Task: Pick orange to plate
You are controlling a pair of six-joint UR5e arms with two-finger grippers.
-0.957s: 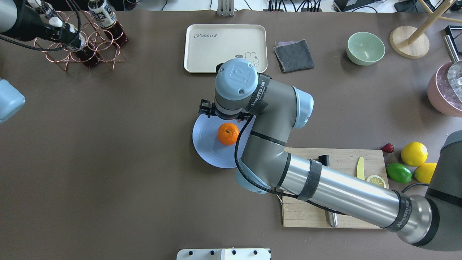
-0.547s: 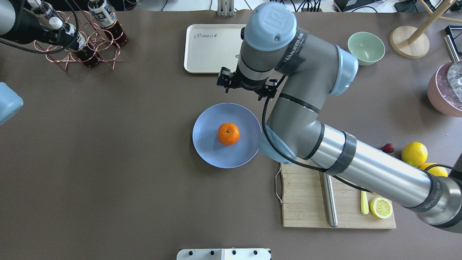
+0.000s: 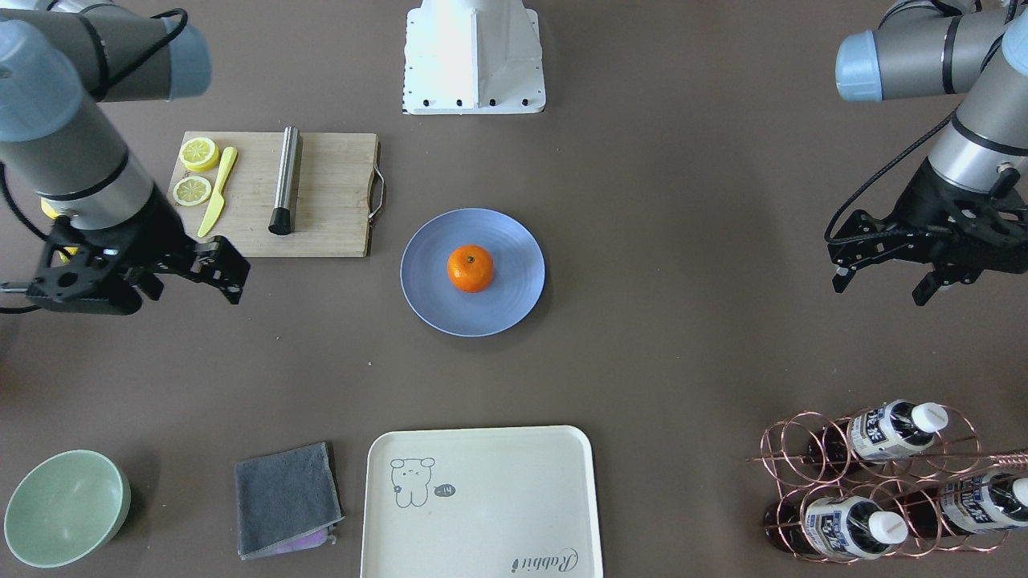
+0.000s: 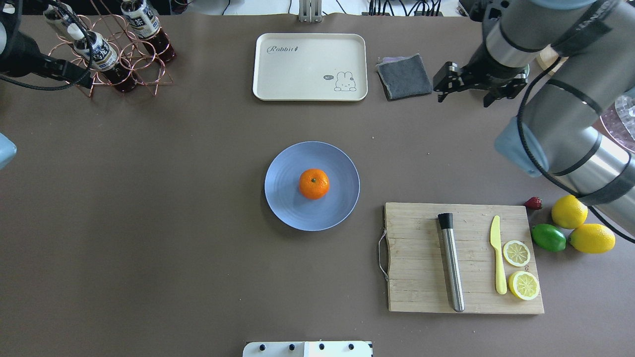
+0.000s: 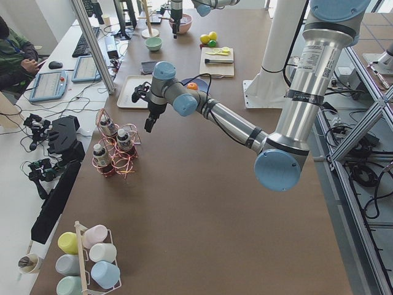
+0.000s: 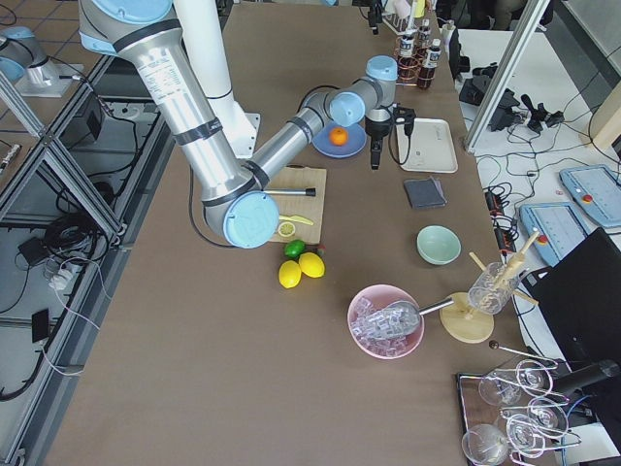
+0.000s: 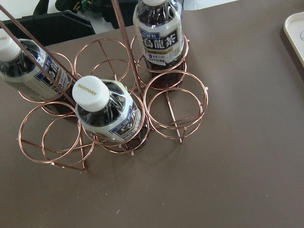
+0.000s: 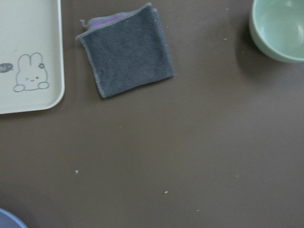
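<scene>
The orange (image 4: 313, 183) rests free at the centre of the light-blue plate (image 4: 285, 198), stem dimple up; the front view shows the orange (image 3: 471, 268) and the plate (image 3: 498, 309) the same way. My right gripper (image 4: 464, 98) hangs open and empty, far to the plate's back right, between the grey cloth and the green bowl. It shows open in the front view too, as the right gripper (image 3: 193, 295). Well away at the bottle rack, my left gripper (image 3: 879, 292) is open and holds nothing. A sliver of the plate (image 8: 4, 220) shows in the right wrist view.
A cream tray (image 4: 309, 66), grey cloth (image 4: 404, 75) and green bowl (image 3: 64, 506) lie along the far side. A cutting board (image 4: 421, 258) carries a steel rod, yellow knife and lemon slices. Lemons (image 4: 569, 211) and a lime (image 4: 548, 237) sit beside it. The copper bottle rack (image 7: 118, 114) stands far left.
My right arm has drawn back from over the plate, swinging to the back right toward the cloth and bowl. The orange stays put on the plate. The left arm barely moved.
</scene>
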